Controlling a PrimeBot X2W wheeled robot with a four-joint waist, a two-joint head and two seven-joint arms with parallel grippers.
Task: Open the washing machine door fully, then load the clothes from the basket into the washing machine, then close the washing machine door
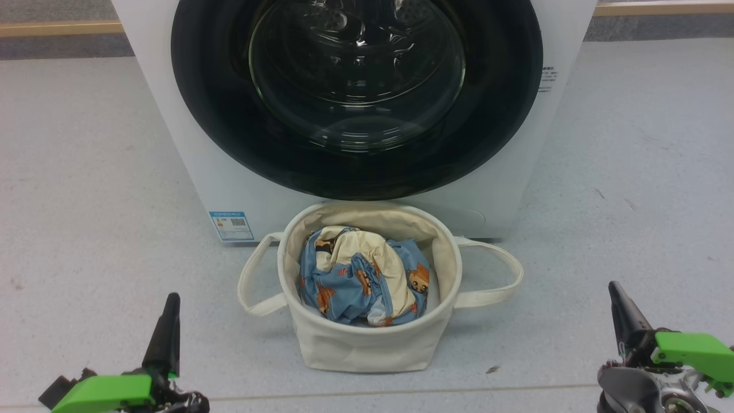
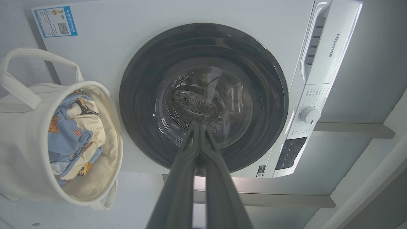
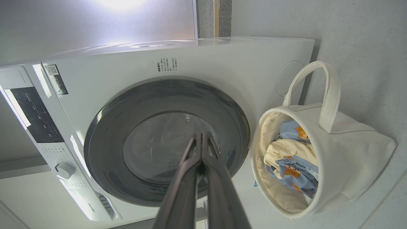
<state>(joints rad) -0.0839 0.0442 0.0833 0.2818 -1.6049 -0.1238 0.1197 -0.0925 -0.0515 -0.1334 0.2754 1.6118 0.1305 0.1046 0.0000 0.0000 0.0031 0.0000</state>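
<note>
The washing machine door (image 1: 355, 92), shut, is top middle; the left gripper (image 1: 169, 310) and right gripper (image 1: 619, 301), both pinched closed, sit equally far below.

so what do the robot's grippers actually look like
Both the left gripper and the right gripper have two long, slim, dark fingers that taper to points. Each carries a bright green plastic block at its base. The right one also shows a silvery metal housing beneath it.

Even, bright light; wide-angle wrist distortion
</note>
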